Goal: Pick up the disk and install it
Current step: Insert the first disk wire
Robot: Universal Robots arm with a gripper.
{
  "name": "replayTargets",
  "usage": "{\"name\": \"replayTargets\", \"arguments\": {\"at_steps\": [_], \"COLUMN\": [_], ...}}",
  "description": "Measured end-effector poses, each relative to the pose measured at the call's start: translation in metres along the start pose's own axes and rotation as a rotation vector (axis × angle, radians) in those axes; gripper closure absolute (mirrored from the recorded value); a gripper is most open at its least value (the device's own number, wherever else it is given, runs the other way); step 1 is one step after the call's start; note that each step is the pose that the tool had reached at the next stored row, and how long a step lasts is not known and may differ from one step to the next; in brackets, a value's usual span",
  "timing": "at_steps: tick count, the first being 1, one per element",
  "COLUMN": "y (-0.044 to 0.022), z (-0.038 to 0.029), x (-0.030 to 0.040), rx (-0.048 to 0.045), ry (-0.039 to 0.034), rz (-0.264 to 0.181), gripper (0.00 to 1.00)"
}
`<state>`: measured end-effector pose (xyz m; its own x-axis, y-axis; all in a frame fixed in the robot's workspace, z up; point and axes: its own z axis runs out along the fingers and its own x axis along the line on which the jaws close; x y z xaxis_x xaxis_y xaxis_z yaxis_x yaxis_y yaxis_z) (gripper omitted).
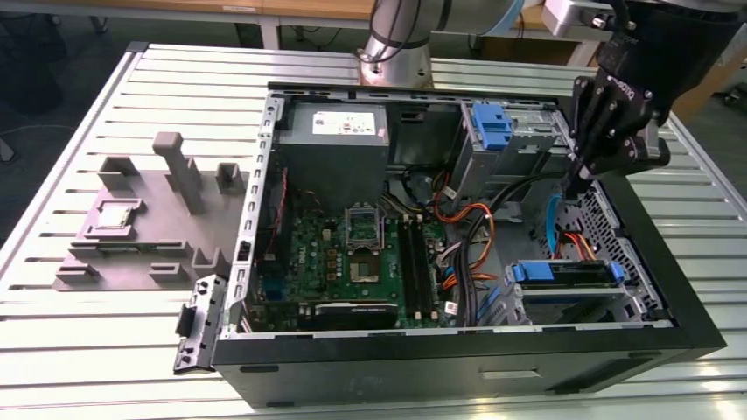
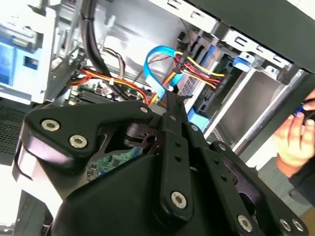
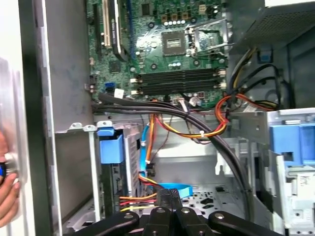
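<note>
Hovering over one open computer case (image 1: 688, 289), one pincer (image 1: 580, 185) with fingers pressed together on one blue cable, one installed disk (image 1: 565, 273) below it, two blue-fronted bays, one hand (image 3: 6, 189) beside.

Legible text: ROBOTIQ on the gripper; white sticker (image 1: 346, 123) on the grey power supply box (image 1: 335, 140), print unreadable.

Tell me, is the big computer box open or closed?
Open. The computer case has no side cover on, so the green motherboard and the coloured cables inside show in the exterior view.
</note>
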<state>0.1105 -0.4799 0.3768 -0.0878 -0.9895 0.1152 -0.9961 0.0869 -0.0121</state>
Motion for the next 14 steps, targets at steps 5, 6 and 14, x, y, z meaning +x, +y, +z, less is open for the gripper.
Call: {"name": "replayTargets", "arguments": {"at_steps": [5,6,14], "y": [0.0001,0.0001,-0.0001], "z": [0.0023,0.003,0.0022], "x": [-0.0008,-0.0011,-0.0027], "rx": [0.0046,0.0051,0.0051], "ry": [0.0485,0.0539,0.0563], "rz": [0.002,0.002,0.003], "gripper": [0.83,0.76,0.76]}}
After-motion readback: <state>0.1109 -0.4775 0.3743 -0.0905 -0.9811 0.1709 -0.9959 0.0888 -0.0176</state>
